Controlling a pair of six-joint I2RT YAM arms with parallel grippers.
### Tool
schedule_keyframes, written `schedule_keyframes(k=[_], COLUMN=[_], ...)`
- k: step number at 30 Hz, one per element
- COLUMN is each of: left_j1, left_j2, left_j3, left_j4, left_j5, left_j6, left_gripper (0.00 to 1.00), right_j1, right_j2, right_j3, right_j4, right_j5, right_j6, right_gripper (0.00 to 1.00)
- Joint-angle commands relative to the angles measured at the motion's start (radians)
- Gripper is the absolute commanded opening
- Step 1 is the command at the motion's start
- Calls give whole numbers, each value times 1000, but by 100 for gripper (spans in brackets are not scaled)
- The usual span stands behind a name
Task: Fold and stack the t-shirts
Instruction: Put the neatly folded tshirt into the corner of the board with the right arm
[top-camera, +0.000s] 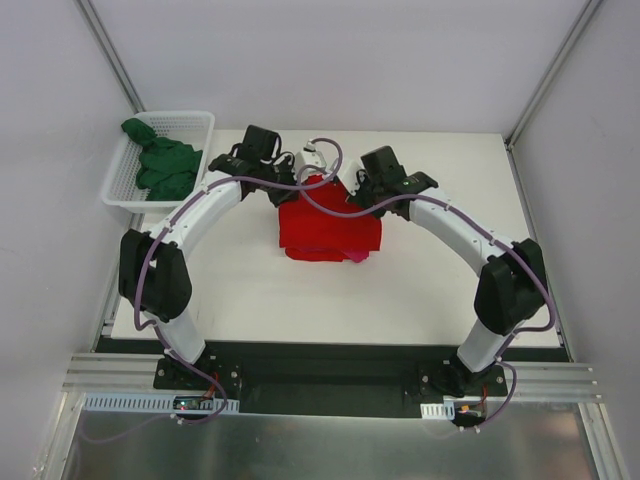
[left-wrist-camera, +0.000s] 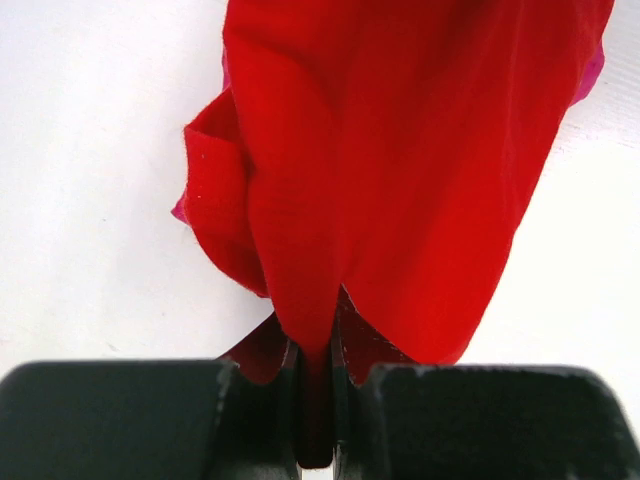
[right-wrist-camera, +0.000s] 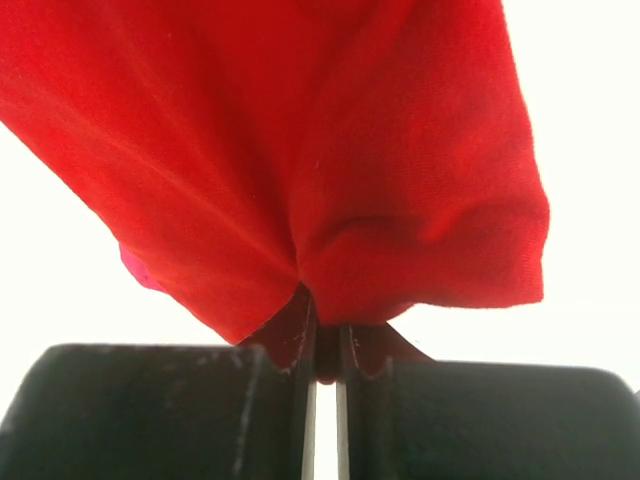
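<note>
Seen from above, a white mesh basket sits at the table's 10 o'clock corner. The green t-shirt lies bunched inside it, with one end reaching the basket's far-left rim. The white table spreads out to the right of it.

The left arm rises from its base at 7 o'clock and bends in toward the middle. The left gripper meets the red t-shirt at the cloth's 11 o'clock corner. In the left wrist view its jaws are clenched on a pinched fold of red cloth. The fold comes out of the thin gap between the black fingers and spreads wide beyond them.

The red t-shirt hangs from both grippers as a rough folded rectangle near the table's middle, a little toward 12 o'clock. Its far edge narrows to a peak between the two grippers. The pink t-shirt lies under it, showing only as a thin sliver at the red one's 5 o'clock corner. Both wrist views catch small bits of pink at the red cloth's edges.

The right gripper has the red t-shirt at its 1 o'clock corner. In the right wrist view its jaws are pressed together on a gathered fold of red cloth, with creases running out from the pinch. The right arm curves back to its base at 5 o'clock.
</note>
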Motion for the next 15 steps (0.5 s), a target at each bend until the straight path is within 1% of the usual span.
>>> schedule_keyframes(k=[1, 3, 15], left_j1=[-5, -5, -5], left_j2=[-43, -37, 47], left_j3=[-29, -37, 20], left_j4=[6, 4, 7], left_j5=[9, 7, -19], left_j6=[20, 20, 53], left_gripper=[0, 0, 0], right_j1=[-7, -6, -7], right_j2=[3, 9, 72], right_j3=[41, 40, 73], right_j4=[-9, -12, -12], right_j5=[-7, -41, -30], right_j6=[17, 20, -3], right_gripper=[1, 1, 1])
